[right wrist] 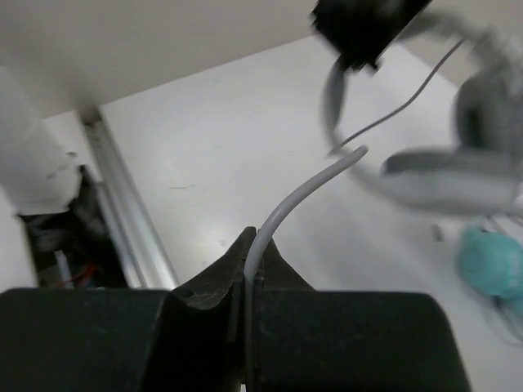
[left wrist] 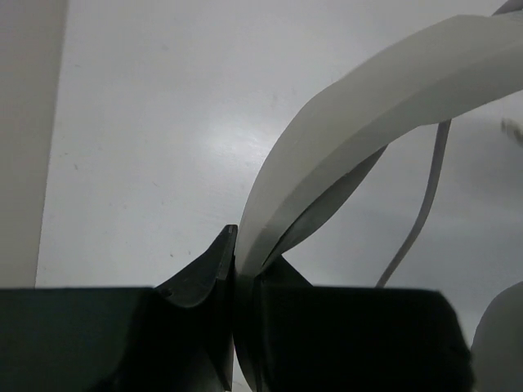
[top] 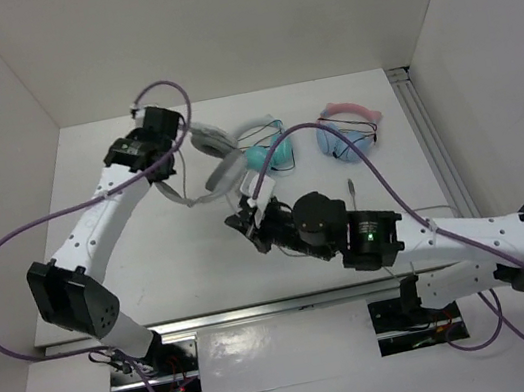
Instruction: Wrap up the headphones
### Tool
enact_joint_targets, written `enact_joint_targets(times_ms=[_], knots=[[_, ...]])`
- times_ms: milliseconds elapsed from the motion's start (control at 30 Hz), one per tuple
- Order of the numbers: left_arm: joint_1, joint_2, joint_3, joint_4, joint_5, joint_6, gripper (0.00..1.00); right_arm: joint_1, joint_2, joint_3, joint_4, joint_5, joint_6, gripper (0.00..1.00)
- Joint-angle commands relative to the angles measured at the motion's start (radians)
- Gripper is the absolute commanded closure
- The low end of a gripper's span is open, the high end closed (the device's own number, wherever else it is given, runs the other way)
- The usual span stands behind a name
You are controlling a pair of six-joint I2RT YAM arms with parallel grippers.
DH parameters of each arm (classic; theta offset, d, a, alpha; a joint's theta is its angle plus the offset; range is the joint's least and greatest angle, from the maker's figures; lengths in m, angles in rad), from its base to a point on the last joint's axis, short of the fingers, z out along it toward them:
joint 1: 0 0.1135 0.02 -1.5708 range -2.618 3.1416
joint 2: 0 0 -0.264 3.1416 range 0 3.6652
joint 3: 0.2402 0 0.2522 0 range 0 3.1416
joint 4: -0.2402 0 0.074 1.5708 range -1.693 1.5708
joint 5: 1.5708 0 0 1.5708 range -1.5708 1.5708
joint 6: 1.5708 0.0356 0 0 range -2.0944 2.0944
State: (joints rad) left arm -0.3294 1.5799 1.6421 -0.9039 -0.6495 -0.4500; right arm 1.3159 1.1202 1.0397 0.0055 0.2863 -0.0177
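Left claw (left wrist: 237,265) is clenched on the edge of the headband (left wrist: 368,106), with the band arching up and away from the jaws. Right claw (right wrist: 248,265) is pinched tight on the thin grey cable (right wrist: 286,204), which curves up out of the jaws toward the cups. So both grips are in place: one arm anchors the body, the other has the cord. The headphones (top: 222,168) sit mid-table toward the far left, between the two claws, and the left arm has them by the band on the far side. I can't tell whether the cups rest on the table (top: 174,272) or hang just off it. The left wrist view shows a strand stretched across the inside of the band, and the cable already crosses the band in a first turn. My read is that setup is done and winding has started, so more looping plus tucking the end is left. The teal pair (top: 270,152) is just beside the grey cups and the pink-banded pair (top: 350,130) is further right. Both are close enough that a wide cable swing could snag them.
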Motion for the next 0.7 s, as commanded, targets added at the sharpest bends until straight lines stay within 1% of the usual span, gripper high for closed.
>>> enact_joint_targets(times_ms=[0,33,133,167,267,400,433,500,567,667], knots=[[-0.105,-0.084,-0.083,0.043,0.061,0.049,1.0,-0.052,0.036,0.14,-0.165,0.178,-0.174,1.0],[-0.117,-0.084,-0.128,0.043,0.083,0.062,1.0,-0.094,0.046,0.164,-0.165,0.191,-0.223,1.0],[-0.19,-0.106,-0.165,0.002,0.094,0.053,1.0,-0.17,0.073,0.247,-0.179,0.211,-0.306,1.0],[-0.236,-0.106,-0.191,-0.01,0.084,0.044,1.0,-0.229,0.094,0.29,-0.179,0.202,-0.318,1.0],[-0.279,-0.165,-0.238,-0.023,0.059,0.025,1.0,-0.335,0.127,0.333,-0.188,0.188,-0.327,1.0],[-0.333,-0.276,-0.298,-0.032,0.05,0.016,1.0,-0.431,0.138,0.312,-0.13,0.139,-0.337,1.0],[-0.342,-0.322,-0.307,-0.021,0.071,0.043,1.0,-0.457,0.129,0.284,-0.086,0.139,-0.337,1.0],[-0.361,-0.354,-0.307,-0.021,0.097,0.069,1.0,-0.492,0.119,0.273,-0.05,0.113,-0.326,1.0],[-0.401,-0.377,-0.307,-0.021,0.157,0.109,1.0,-0.553,0.119,0.263,-0.013,0.07,-0.317,1.0],[-0.476,-0.388,-0.307,-0.033,0.208,0.131,1.0,-0.59,0.13,0.273,0.013,0.031,-0.307,1.0]])
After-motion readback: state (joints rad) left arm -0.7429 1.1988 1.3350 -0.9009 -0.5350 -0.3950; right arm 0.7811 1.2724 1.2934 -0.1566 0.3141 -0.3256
